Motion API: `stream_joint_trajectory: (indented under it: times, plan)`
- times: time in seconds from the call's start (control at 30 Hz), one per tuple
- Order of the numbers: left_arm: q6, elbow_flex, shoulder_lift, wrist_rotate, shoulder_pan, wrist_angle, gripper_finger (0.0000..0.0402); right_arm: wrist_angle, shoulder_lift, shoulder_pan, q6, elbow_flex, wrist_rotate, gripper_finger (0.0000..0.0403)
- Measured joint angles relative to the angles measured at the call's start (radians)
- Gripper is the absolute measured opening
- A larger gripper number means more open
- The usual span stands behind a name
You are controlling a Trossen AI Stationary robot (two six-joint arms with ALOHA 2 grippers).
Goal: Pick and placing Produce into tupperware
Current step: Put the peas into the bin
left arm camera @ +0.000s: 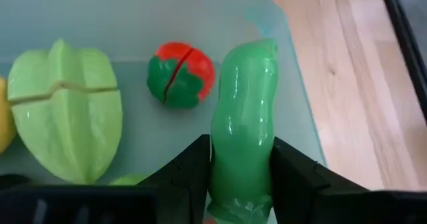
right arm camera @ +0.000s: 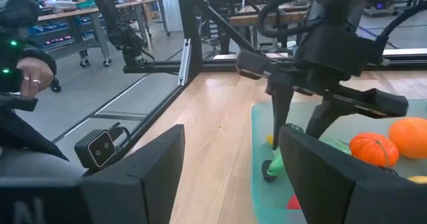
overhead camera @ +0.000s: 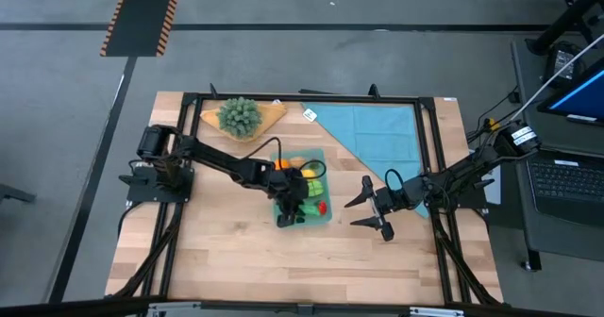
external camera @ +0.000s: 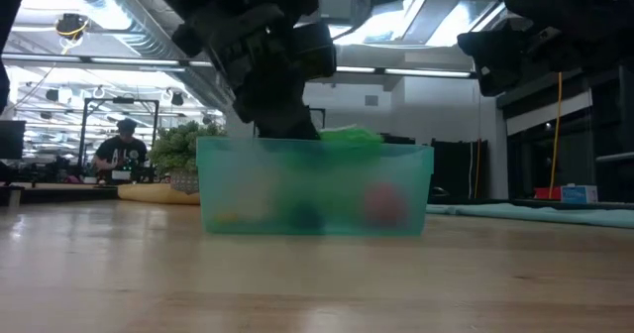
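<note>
The teal tupperware (overhead camera: 329,219) (external camera: 317,174) sits mid-table on its flat base. In it lie a green starfruit (left arm camera: 63,111), a red-and-green piece (left arm camera: 181,74), an orange pumpkin (right arm camera: 373,149) and an orange fruit (right arm camera: 408,136). My left gripper (overhead camera: 288,208) (left arm camera: 241,147) (right arm camera: 297,127) reaches down into the container's near end, shut on a glossy green vegetable (left arm camera: 243,104). My right gripper (overhead camera: 360,213) (right arm camera: 230,171) hovers open to the right of the container, touching nothing. My left gripper pinches the green vegetable between its two fingers, on the half nearer the wrist (left arm camera: 240,167). The fingers (left arm camera: 193,164) come from above, slanting down into the tupperware, and lie along the vegetable. Its free end (left arm camera: 257,51) points at a container corner; whether it touches the floor I cannot tell.
A bushy green bunch (overhead camera: 239,116) rests on a tan board at the far left. A light-blue cloth (overhead camera: 377,133) covers the far right. Dark frame rails (overhead camera: 429,157) border the table. Bare wood lies near the front edge. People show in the room beyond.
</note>
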Motion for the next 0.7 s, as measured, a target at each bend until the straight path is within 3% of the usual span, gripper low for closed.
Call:
stream_joint_trajectory:
  times: [0.13,0.43,0.7]
  plan:
    - [0.001,0.000,0.011,-0.004,0.003,0.002,0.0114,0.000,0.000,0.000,0.000,0.000,0.000,0.0245]
    - [-0.007,0.000,0.020,-0.015,0.002,0.004,0.0154,-0.002,0.000,0.000,0.001,0.000,0.000,0.0245]
    - [-0.026,-0.001,0.000,-0.023,0.003,-0.016,0.0164,-0.006,0.000,0.000,0.000,0.000,0.000,0.0245]
